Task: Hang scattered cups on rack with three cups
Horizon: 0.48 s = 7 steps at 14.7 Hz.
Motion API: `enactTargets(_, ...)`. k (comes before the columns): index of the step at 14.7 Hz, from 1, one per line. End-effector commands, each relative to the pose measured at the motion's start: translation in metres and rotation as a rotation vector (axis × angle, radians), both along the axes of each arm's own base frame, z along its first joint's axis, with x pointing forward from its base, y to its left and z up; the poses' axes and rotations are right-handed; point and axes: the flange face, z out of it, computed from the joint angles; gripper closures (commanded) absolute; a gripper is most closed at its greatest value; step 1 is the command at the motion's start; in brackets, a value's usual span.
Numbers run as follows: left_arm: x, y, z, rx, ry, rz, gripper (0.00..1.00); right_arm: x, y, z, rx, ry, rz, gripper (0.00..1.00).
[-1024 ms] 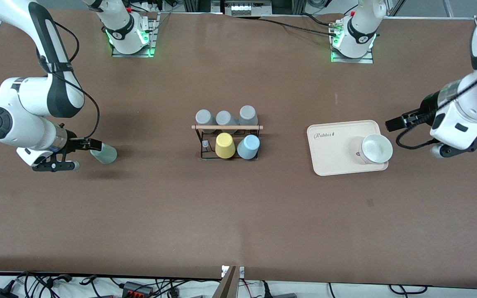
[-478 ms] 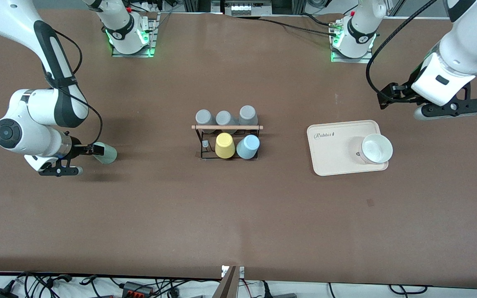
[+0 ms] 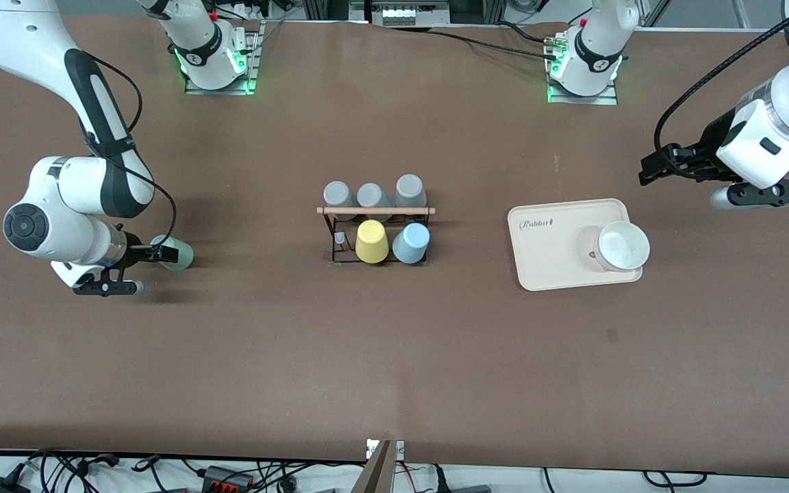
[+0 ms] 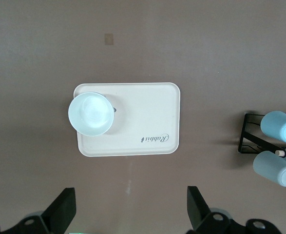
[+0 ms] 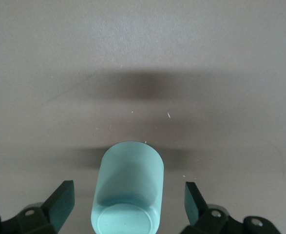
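Brown matting covers the whole table (image 3: 394, 356), and nearest the front camera it lies bare. Farther in, at the right arm's end, we have the pale mint green cup (image 3: 177, 253) lying on its side, with the right gripper (image 3: 161, 254) low around it, jaws spread wide and not yet pressing on it. In the right wrist view the cup (image 5: 128, 195) sits centred between the two fingers (image 5: 60, 204), base toward the camera.

To do this step well, we judge we should close gently on the cup's middle, keep it centred, then lift and turn it mouth down for a peg.

At mid-table the rack (image 3: 375, 234) carries the yellow cup (image 3: 372, 240) and the light blue cup (image 3: 411, 243), with one bare peg (image 3: 340, 237) beside the yellow one; we take that as the target. Three grey cups (image 3: 372, 194) fill the row farther from the camera.

Toward the left arm's end, the cream tray (image 3: 552, 263) holds a white cup (image 3: 622, 246). The left gripper (image 3: 655, 168) waits above the table near the tray, jaws apart and empty.
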Motion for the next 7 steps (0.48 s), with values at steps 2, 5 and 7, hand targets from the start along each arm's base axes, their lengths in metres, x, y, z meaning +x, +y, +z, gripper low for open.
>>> enactTargets(2,0.002,0.004,0.009,-0.007,0.002,-0.010,0.00,-0.007,0.002,-0.004,0.018,0.009,-0.023,0.00)
enactTargets(5,0.000,0.003,0.006,0.033,0.004,-0.075,0.00,-0.014,0.003,-0.013,0.018,0.022,-0.022,0.00)
enactTargets(7,0.000,0.004,0.006,0.030,0.003,-0.097,0.00,-0.015,0.003,-0.014,0.018,0.029,-0.022,0.00)
